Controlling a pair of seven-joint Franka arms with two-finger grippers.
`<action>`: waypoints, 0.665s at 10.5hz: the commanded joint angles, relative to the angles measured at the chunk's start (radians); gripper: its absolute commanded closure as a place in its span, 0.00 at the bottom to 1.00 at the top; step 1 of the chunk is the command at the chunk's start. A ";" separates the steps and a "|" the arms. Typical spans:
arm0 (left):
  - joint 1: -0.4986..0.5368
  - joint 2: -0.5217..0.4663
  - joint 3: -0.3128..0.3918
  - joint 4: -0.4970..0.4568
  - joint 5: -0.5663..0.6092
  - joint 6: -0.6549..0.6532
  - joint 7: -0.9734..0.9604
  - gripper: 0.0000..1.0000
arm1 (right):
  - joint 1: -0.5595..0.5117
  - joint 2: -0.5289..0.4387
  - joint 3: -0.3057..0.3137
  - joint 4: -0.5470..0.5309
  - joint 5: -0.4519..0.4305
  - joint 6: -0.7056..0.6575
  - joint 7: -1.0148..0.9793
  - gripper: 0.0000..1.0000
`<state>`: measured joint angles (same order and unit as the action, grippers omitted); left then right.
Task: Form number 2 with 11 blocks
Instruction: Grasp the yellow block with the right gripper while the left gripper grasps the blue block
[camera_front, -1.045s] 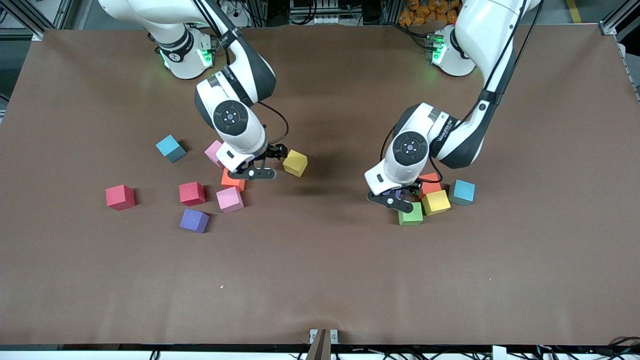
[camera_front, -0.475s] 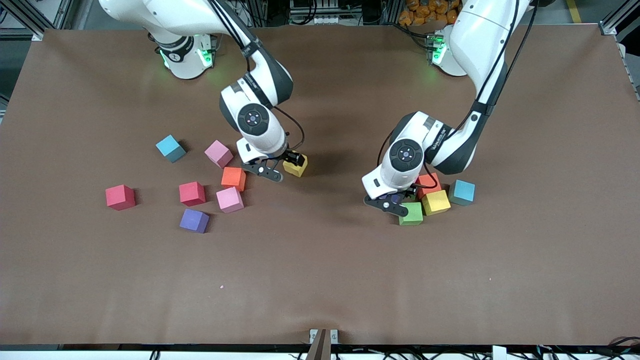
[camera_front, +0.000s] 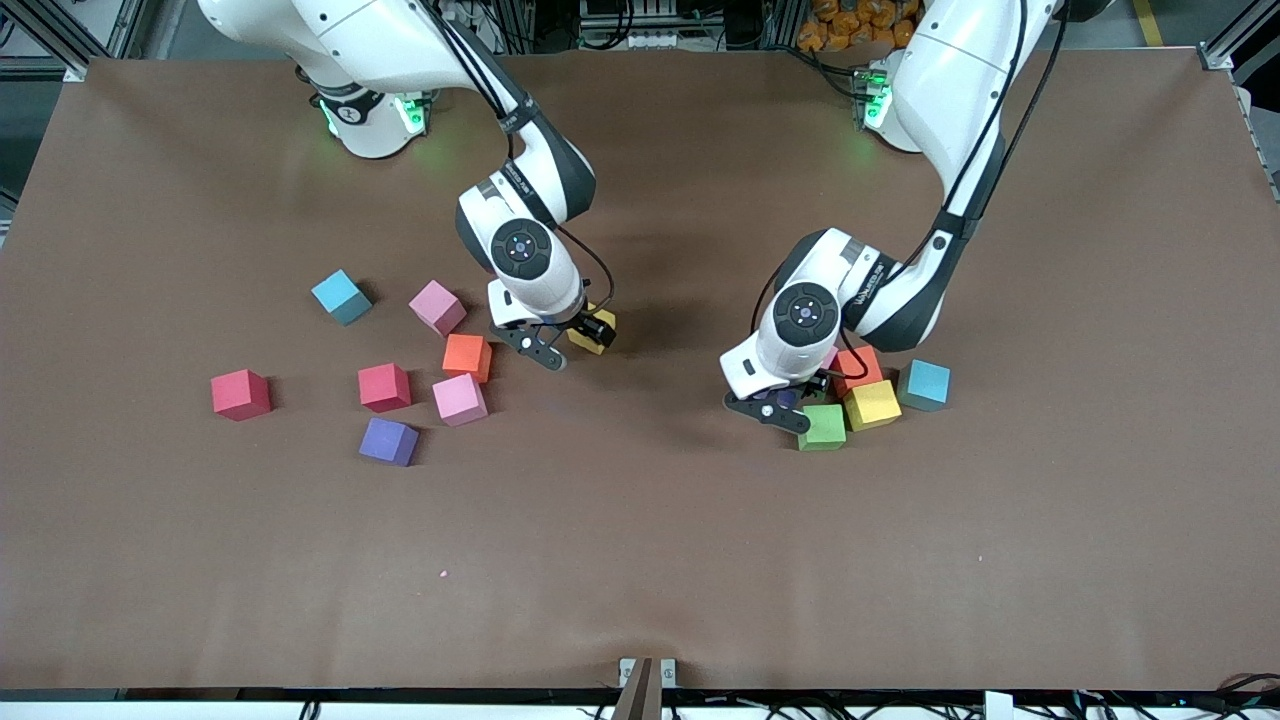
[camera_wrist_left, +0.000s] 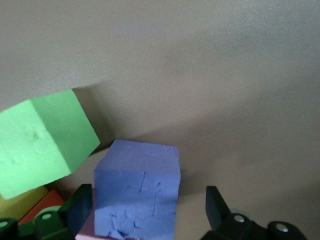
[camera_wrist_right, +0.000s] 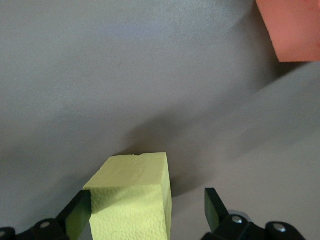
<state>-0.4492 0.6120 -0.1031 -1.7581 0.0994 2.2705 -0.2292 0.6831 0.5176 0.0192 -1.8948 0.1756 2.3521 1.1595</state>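
Observation:
The blocks lie loose in two groups, and no number 2 is in view. My right gripper (camera_front: 570, 340) (camera_wrist_right: 146, 207) is open and down around a yellow block (camera_front: 600, 338) (camera_wrist_right: 132, 195); one finger is against it and the other stands clear. My left gripper (camera_front: 785, 400) (camera_wrist_left: 147, 202) is open around a purple block (camera_wrist_left: 137, 195), which the hand mostly hides in the front view. That block sits at the edge of a cluster of green (camera_front: 823, 426) (camera_wrist_left: 42, 140), yellow (camera_front: 872, 404), orange-red (camera_front: 858, 368) and light blue (camera_front: 924, 385) blocks.
Toward the right arm's end lie light blue (camera_front: 340, 296), pink (camera_front: 437, 306), orange (camera_front: 467, 357) (camera_wrist_right: 292, 27), red (camera_front: 385, 387), pink (camera_front: 460, 398), red (camera_front: 240, 393) and purple (camera_front: 389, 441) blocks. Bare brown table (camera_front: 640, 560) stretches nearer the front camera.
The right gripper has moved from over the orange block to the yellow block and come down around it. The left gripper has shifted slightly and settled lower at the purple block.

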 joint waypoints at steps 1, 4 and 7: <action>0.001 -0.001 -0.001 -0.030 0.028 0.040 0.002 0.00 | 0.018 0.027 -0.008 0.010 0.018 0.015 0.023 0.00; 0.006 -0.014 -0.003 -0.075 0.026 0.041 -0.016 0.55 | 0.016 0.024 -0.008 0.023 0.016 0.003 0.022 0.00; 0.004 -0.067 -0.048 -0.142 0.022 0.041 -0.149 0.73 | 0.010 0.013 -0.008 0.037 0.016 -0.005 0.022 0.00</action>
<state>-0.4448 0.6028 -0.1174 -1.8303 0.0994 2.2964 -0.2973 0.6868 0.5263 0.0171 -1.8764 0.1758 2.3593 1.1685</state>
